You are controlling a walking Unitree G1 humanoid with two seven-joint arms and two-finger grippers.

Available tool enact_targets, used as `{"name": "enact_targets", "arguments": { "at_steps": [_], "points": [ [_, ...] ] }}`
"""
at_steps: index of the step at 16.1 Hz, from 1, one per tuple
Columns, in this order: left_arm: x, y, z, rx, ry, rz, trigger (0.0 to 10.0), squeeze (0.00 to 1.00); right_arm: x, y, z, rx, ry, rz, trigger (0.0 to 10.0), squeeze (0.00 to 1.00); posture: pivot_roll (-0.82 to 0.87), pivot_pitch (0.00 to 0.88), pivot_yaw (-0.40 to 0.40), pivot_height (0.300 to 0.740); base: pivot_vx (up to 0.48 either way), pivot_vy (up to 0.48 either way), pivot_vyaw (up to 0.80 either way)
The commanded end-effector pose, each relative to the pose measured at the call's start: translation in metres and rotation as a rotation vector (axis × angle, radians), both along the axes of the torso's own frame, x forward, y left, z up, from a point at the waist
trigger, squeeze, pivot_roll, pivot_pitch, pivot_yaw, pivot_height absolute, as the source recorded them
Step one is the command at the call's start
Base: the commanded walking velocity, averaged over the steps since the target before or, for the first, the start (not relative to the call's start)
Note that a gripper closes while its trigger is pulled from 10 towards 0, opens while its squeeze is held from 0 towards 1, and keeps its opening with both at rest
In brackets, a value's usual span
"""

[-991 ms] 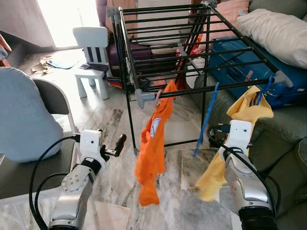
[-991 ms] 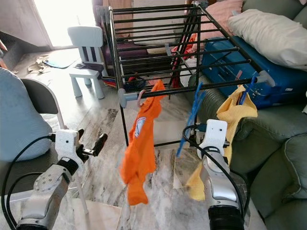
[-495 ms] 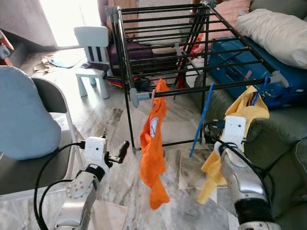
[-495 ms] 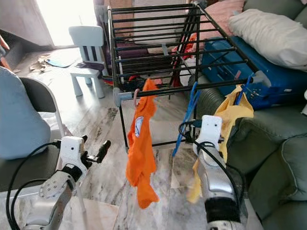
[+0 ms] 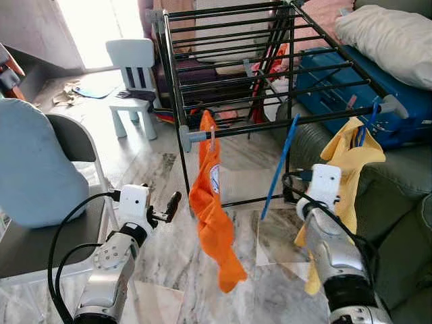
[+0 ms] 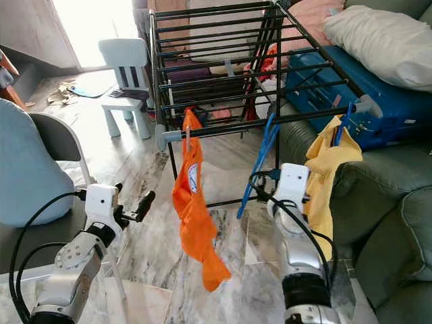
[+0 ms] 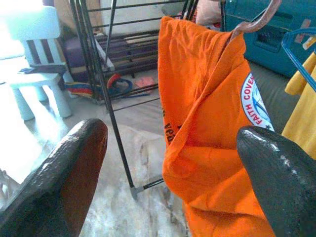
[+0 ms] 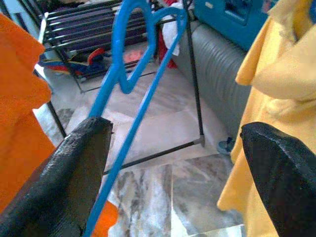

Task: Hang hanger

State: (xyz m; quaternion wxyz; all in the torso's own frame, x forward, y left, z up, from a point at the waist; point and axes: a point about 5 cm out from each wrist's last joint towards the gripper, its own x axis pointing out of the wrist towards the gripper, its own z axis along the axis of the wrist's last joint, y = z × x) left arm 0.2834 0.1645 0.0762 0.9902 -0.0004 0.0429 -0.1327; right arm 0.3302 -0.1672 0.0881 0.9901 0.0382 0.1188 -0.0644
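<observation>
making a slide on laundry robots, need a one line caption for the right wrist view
Open right gripper facing an empty blue plastic hanger on the black metal drying rack, between an orange t-shirt and a yellow garment.

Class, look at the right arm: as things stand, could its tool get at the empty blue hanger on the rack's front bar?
Probably yes. The right tool is open, with the blue hanger hanging just ahead of it and nothing between; the yellow garment hangs to one side.
</observation>
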Motion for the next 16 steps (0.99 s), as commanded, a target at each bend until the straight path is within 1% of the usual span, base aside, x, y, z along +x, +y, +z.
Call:
{"name": "enact_targets", "arguments": {
  "at_steps": [1, 3, 6, 7, 8, 10, 11, 12, 14, 16],
  "points": [
    [0.003, 0.002, 0.001, -0.001, -0.004, 0.009, 10.0, 0.0, 0.01, 0.017, 0.006, 0.011, -0.005, 0.069, 10.0, 0.0, -0.1, 0.0, 0.056, 0.74, 0.0, 0.0, 0.0],
    [0.003, 0.001, 0.001, -0.007, -0.005, 0.009, 10.0, 0.0, 0.017, 0.029, 0.011, 0.018, -0.01, 0.124, 10.0, 0.0, -0.09, 0.0, 0.047, 0.74, 0.12, 0.0, 0.0],
    [0.002, -0.003, -0.002, -0.024, -0.006, 0.014, 10.0, 0.0, 0.031, 0.056, 0.024, 0.008, -0.029, 0.216, 10.0, 0.0, -0.09, 0.0, 0.026, 0.74, 0.265, 0.0, 0.0],
    [0.002, -0.004, -0.002, -0.031, -0.007, 0.018, 10.0, 0.0, 0.033, 0.058, 0.024, -0.003, -0.019, 0.211, 10.0, 0.0, -0.09, 0.0, 0.024, 0.74, 0.289, 0.0, 0.0],
    [0.002, -0.005, -0.002, -0.035, -0.008, 0.02, 10.0, 0.0, 0.033, 0.058, 0.022, -0.012, -0.005, 0.2, 10.0, 0.0, -0.09, 0.0, 0.023, 0.74, 0.292, 0.24, 0.0],
    [0.002, -0.006, -0.002, -0.035, -0.007, 0.019, 10.0, 0.0, 0.031, 0.056, 0.015, 0.003, 0.031, 0.193, 10.0, 0.0, -0.09, 0.0, 0.024, 0.74, 0.285, 0.24, 0.0],
    [0.002, -0.006, -0.003, -0.036, -0.006, 0.019, 10.0, 0.0, 0.03, 0.053, 0.009, 0.004, 0.06, 0.186, 10.0, 0.0, -0.09, 0.0, 0.025, 0.74, 0.262, 0.0, 0.0],
    [0.003, -0.007, -0.004, -0.037, 0.0, 0.017, 10.0, 0.0, 0.028, 0.049, 0.0, 0.026, 0.115, 0.172, 10.0, 0.0, -0.09, 0.0, 0.025, 0.74, 0.0, 0.0, 0.0],
    [0.004, -0.009, -0.005, -0.036, 0.006, 0.016, 10.0, 0.0, 0.029, 0.042, -0.003, 0.004, 0.13, 0.144, 10.0, 0.0, -0.1, 0.0, 0.024, 0.74, 0.0, 0.0, 0.0],
    [0.004, -0.01, -0.005, -0.039, 0.006, 0.017, 10.0, 0.0, 0.029, 0.039, -0.002, -0.013, 0.126, 0.124, 10.0, 0.0, -0.1, 0.0, 0.022, 0.74, 0.0, 0.0, 0.0]
  ]
}}
